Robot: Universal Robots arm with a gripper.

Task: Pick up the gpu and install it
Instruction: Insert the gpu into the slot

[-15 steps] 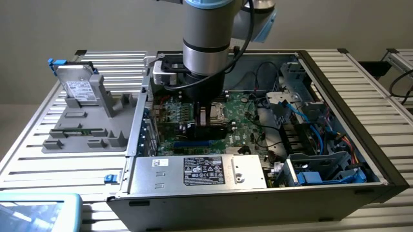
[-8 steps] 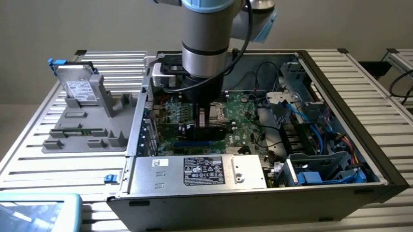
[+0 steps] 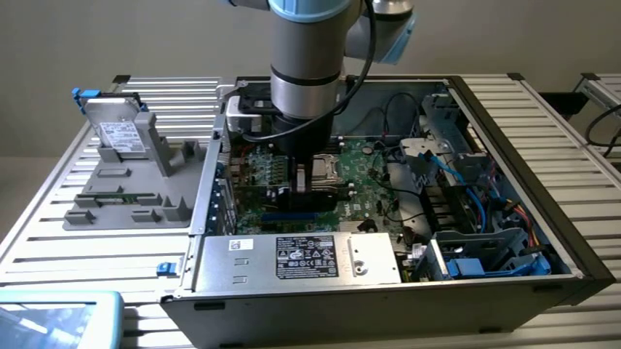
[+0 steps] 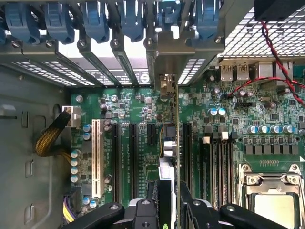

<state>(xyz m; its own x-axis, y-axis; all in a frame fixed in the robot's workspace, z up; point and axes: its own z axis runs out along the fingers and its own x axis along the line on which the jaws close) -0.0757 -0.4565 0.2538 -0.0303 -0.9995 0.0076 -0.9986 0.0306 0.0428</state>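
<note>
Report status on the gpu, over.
Tool shut on gpu. Gpu upright at motherboard slots, bracket against rear wall. No obstruction seen.

You have an open case (image 3: 388, 313) on a slatted table (image 3: 58, 240), its motherboard (image 3: 364, 167) facing up. A labelled power supply (image 3: 301, 258) lies along the near wall, and a drive cage (image 3: 485, 254) sits toward the exterior view's right. Beside the case, on the exterior view's left, a grey holder (image 3: 126, 203) carries a hard drive (image 3: 121, 134) standing tilted. Your wrist view shows blue clips (image 4: 95, 21) along the rear brackets, a white slot (image 4: 96, 157) beside black slots (image 4: 115, 157), a yellow cable (image 4: 50, 136) and the CPU socket (image 4: 271, 191).
</note>
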